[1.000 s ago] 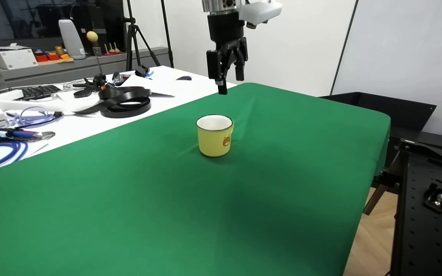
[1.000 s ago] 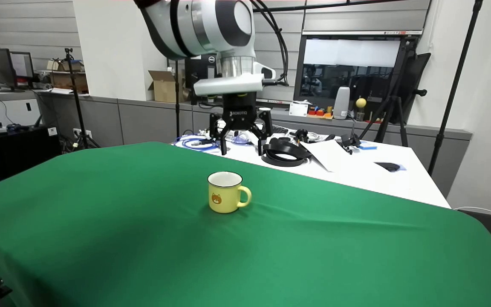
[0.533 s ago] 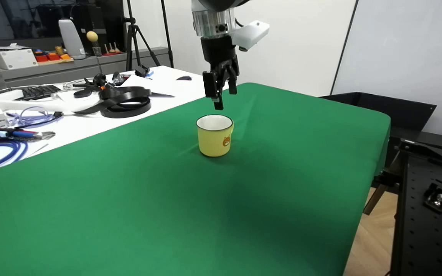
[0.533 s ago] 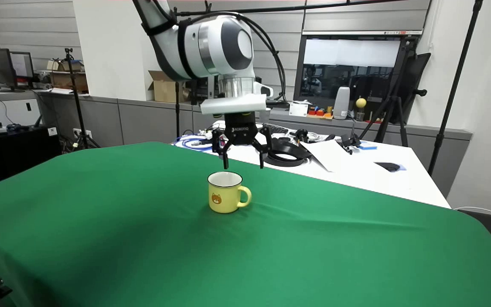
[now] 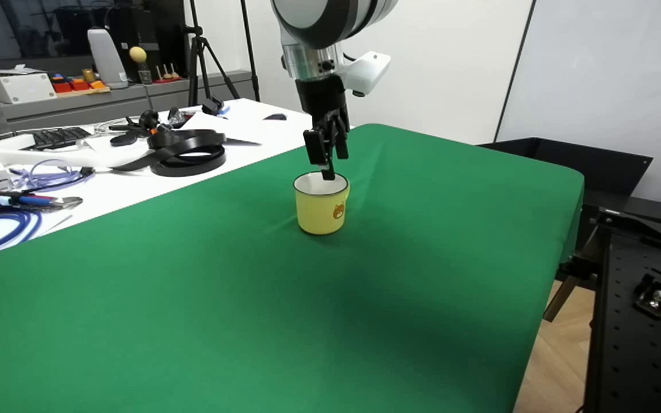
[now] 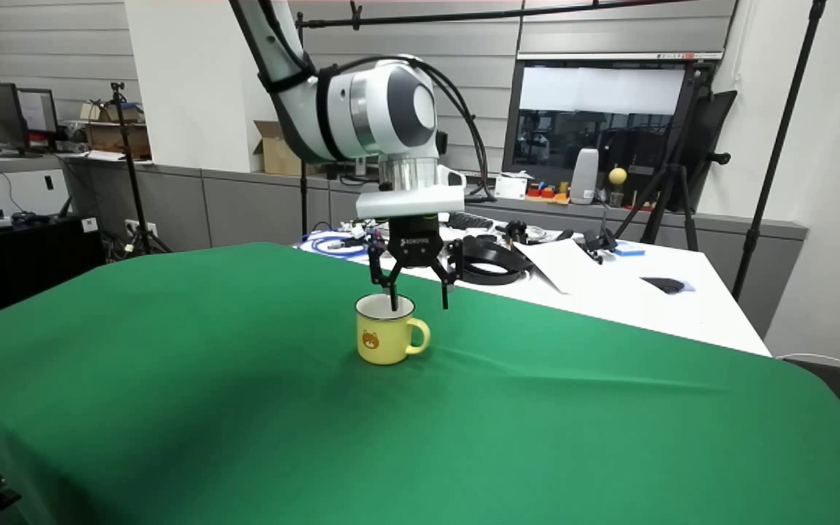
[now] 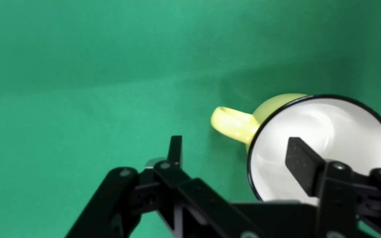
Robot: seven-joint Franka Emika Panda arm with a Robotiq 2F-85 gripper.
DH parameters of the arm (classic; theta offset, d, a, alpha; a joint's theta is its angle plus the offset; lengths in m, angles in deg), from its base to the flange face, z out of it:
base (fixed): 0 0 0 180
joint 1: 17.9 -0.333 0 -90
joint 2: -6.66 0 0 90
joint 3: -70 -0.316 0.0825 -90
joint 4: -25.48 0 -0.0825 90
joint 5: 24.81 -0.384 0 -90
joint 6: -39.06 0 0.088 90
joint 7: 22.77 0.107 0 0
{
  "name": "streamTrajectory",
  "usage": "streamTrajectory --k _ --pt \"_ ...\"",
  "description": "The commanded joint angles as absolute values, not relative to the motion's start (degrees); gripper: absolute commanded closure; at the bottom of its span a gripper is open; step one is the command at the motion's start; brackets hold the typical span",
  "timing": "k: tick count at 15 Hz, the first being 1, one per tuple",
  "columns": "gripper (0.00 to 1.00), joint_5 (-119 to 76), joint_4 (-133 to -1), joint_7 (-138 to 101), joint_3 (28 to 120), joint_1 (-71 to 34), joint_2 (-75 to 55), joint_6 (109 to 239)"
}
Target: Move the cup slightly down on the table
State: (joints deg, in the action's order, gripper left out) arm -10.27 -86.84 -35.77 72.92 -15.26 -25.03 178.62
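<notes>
The black two-fingered claw [image 6: 419, 307] gapes wide, gripping nothing, one finger [image 7: 304, 167] over, maybe inside, the squat glossy yellow cup [image 6: 382, 344] standing below it on the green-clothed worktop [image 6: 259, 437]. Squeezing so off-centre, handle [image 7: 234, 125] under the gap, could twist or tip it.

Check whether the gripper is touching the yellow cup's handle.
Apart. In the wrist view, green table cloth separates the handle from one finger of the open gripper, and the cup's white inside separates it from the other finger.
</notes>
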Motion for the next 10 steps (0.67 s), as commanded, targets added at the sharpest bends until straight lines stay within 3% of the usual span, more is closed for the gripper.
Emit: streamTrajectory --k 1,8,10 --pt "0.49 -9.4 -82.8 -36.6 73.2 -15.4 -27.7 176.4" --pt "0.97 -9.7 -78.6 -39.0 72.4 -15.2 -31.1 173.5" --pt "1.0 -9.5 -78.1 -39.6 72.3 -15.3 -31.1 172.5"
